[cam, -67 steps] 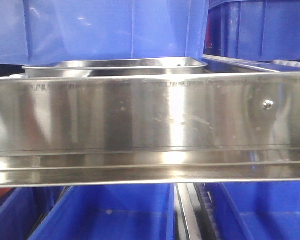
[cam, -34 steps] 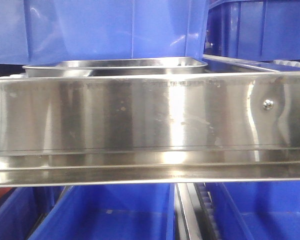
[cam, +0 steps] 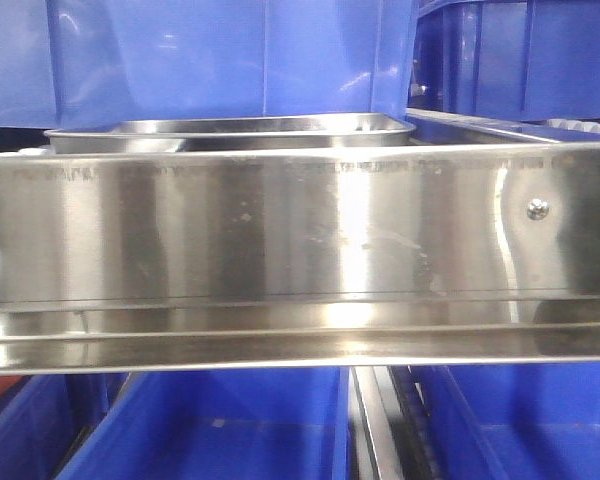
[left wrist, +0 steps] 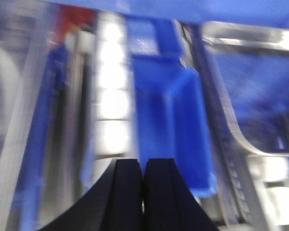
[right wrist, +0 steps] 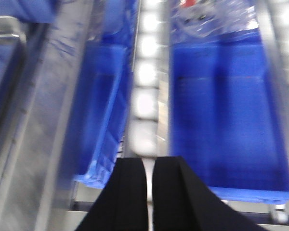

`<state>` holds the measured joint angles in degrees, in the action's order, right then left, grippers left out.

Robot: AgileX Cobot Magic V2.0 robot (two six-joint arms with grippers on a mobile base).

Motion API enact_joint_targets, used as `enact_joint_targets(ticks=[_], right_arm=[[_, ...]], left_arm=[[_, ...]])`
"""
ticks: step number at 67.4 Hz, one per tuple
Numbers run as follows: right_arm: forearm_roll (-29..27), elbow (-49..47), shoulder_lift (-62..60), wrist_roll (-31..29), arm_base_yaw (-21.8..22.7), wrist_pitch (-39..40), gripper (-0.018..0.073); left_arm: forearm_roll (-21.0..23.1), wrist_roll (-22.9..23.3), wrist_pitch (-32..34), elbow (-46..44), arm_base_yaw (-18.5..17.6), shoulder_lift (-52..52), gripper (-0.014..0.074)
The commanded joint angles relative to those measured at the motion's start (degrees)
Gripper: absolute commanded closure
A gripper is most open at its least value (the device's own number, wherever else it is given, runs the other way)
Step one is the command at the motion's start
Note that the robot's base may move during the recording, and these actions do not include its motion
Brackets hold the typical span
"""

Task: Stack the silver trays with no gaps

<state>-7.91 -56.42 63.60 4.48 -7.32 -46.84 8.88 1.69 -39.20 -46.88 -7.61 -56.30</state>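
The left end effector (left wrist: 142, 163) had its two black fingers pressed together on nothing, and the right end effector (right wrist: 150, 161) showed only a thin slit between its fingers, likewise empty. Both wrist views were smeared by motion blur. Beyond the left fingers lay an open blue bin (left wrist: 168, 120) beside a row of white rollers (left wrist: 111, 96). To the right ran a curved steel rim (left wrist: 241, 139), probably the corner of a silver tray. Beyond the right fingers two more blue bins (right wrist: 221, 110) flanked another roller track (right wrist: 144, 96), with a steel band (right wrist: 48, 120) slanting down the left. In the front view a silver tray (cam: 230, 133) sat on the shelf behind the polished shelf rail (cam: 280, 230) and its screw (cam: 537, 209), tucked just under an upper blue bin (cam: 230, 60). Judging from the empty fingers, the step in hand was the approach, with no tray yet gripped. The next move would call for opening an end effector, closing it on a rolled rim, and lowering that tray squarely so the rims nest flush. The rail hid the tray's body, so whether one tray or several lay there could not be told. Neither arm appeared in the front view, and the blur left it unclear how close the fingers were to any tray.
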Motion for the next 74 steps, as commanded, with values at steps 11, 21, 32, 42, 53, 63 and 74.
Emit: enact_joint_targets(ticks=[11, 21, 32, 42, 53, 63, 74], right_arm=[[10.92, -9.43, 11.12, 17.47, -11.83, -2.09, 0.0554], [10.92, -15.96, 18.41, 21.62, -15.11, -6.52, 0.0554], [11.94, -21.18, 23.58, 25.02, -17.32, -7.47, 0.0554], [12.2, -25.13, 27.64, 27.06, -18.62, -9.68, 0.0554], [12.42, -29.43, 30.94, 28.75, -20.45, -11.22, 0.0554], [14.83, -32.24, 32.95, 31.0, -22.37, -11.78, 0.0554], [18.33, -34.24, 35.5, 32.07, -23.79, -14.57, 0.0554]], left_arm=[[-17.95, 22.65, 0.66, -7.88, -9.91, -9.45, 0.061], [-20.64, 28.98, -3.82, -15.2, -13.38, -16.51, 0.061], [-21.75, 29.07, -8.63, -24.24, -15.1, -24.11, 0.061], [-22.36, 29.07, -12.57, -31.87, -16.41, -29.9, 0.061], [-22.59, 29.07, -14.33, -36.43, -18.04, -34.63, 0.061], [-22.48, 29.45, -15.47, -36.54, -18.09, -36.01, 0.061], [-22.99, 29.45, -15.56, -36.43, -18.09, -36.14, 0.061]])
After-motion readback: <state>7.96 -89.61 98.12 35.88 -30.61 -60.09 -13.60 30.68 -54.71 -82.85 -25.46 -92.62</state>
